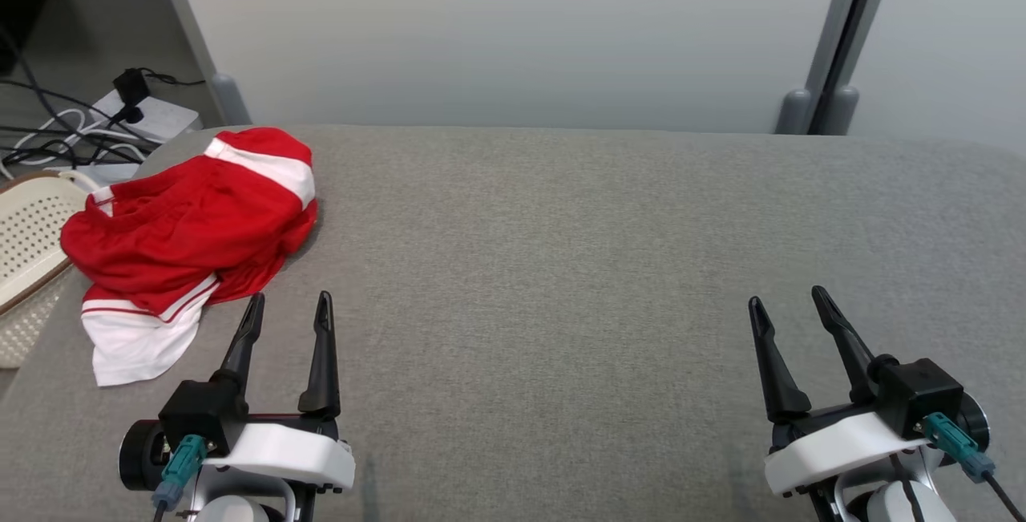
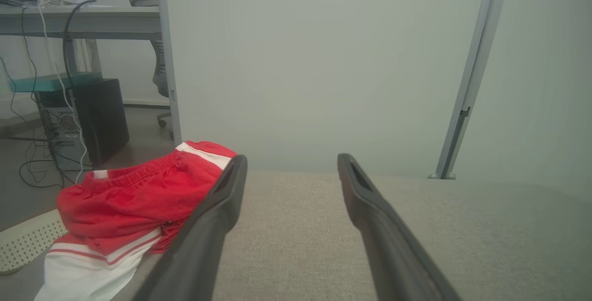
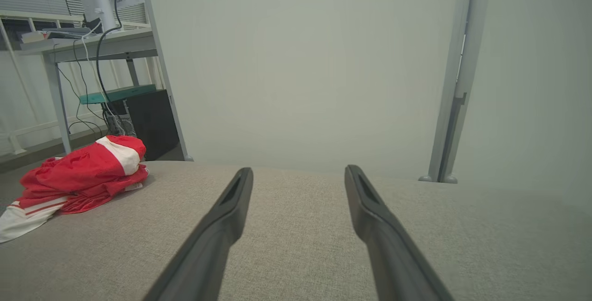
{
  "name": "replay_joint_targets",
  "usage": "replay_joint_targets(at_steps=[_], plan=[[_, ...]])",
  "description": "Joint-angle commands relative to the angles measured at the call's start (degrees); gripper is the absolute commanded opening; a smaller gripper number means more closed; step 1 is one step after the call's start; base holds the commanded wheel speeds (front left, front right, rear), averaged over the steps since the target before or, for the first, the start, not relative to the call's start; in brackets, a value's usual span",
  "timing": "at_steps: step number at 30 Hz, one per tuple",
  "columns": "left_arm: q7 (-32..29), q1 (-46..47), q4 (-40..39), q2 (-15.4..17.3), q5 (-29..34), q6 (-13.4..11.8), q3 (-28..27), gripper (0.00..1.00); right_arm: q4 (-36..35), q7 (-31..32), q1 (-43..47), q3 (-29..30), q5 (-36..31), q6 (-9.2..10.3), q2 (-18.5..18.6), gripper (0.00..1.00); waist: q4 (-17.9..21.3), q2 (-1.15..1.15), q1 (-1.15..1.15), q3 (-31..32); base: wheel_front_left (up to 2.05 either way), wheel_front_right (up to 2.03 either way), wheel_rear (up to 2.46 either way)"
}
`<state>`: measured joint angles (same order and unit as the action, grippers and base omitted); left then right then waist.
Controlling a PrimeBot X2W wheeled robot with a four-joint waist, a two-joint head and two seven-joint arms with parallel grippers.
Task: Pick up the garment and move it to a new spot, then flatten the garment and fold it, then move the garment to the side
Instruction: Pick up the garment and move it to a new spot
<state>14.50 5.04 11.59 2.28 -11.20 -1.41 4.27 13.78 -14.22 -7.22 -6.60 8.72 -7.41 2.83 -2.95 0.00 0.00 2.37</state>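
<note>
Garment (image 1: 184, 241) = red and white shorts, crumpled in a heap at the far left corner of the table (image 1: 561, 265). Its white hem lies toward the left edge, next to a beige perforated basket (image 1: 28, 241) off that side. Nothing is touching it; not lifted, not flattened.

Left gripper (image 1: 290, 297) sits at the near left of the table with its fingers spread wide and nothing between them. Its tips are just beside the near edge of the heap, apart from the cloth. The left wrist view confirms this: the garment (image 2: 134, 194) lies off to the left of the spread fingers, not between them. Right gripper (image 1: 785, 296) is at the near right, well apart from the garment, also wide and empty. The middle of the table is bare grey cloth.

Step in hand, as I judge it: the very start, the first pickup not yet begun.

Next move: the left arm is the closer one. It should reach forward and left over the heap, come down and pinch a thick fold of red cloth, then carry it toward the middle. Risks: catching only the loose white hem, or nudging the heap off the left edge.
</note>
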Motion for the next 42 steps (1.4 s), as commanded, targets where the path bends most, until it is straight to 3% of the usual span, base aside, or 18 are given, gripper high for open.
replay_joint_targets(at_steps=[1, 11, 18, 29, 42], plan=[[0.5, 3.17, -1.78, 0.6, -0.01, -0.49, -2.05, 1.0, -1.58, -0.78, -2.33, -1.47, 0.46, -0.08, 0.18, 1.0, -1.83, 0.0, 0.0, -0.21, 0.0, 0.0, 0.0], [0.5, 2.7, -1.49, 0.6, 0.1, -0.77, -3.01, 1.0, -1.47, -0.78, -1.99, -1.34, 0.89, -0.08, 0.11, 1.0, -8.67, 0.0, 0.0, -0.02, 0.0, 0.0, 0.0], [0.5, 2.62, -1.65, 0.6, 0.0, -1.0, -3.34, 1.0, -1.47, -0.78, -1.76, -1.15, 0.82, -0.08, 0.08, 1.0, -11.39, 0.0, 0.0, 0.06, 0.0, 0.0, 0.0], [0.5, 2.17, -1.64, 0.6, -0.35, -1.38, -3.62, 1.0, -1.27, -0.78, -1.47, -1.4, 0.83, -0.08, 0.06, 1.0, -12.81, 0.0, 0.0, 0.73, 0.0, 0.0, 0.0], [0.5, 5.11, 0.35, 0.6, -2.89, -2.65, -4.18, 1.0, -0.66, -0.78, -1.7, -2.01, 0.56, -0.08, 0.44, 1.0, -11.93, 0.0, 0.0, -0.65, 0.0, 0.0, 0.0]])
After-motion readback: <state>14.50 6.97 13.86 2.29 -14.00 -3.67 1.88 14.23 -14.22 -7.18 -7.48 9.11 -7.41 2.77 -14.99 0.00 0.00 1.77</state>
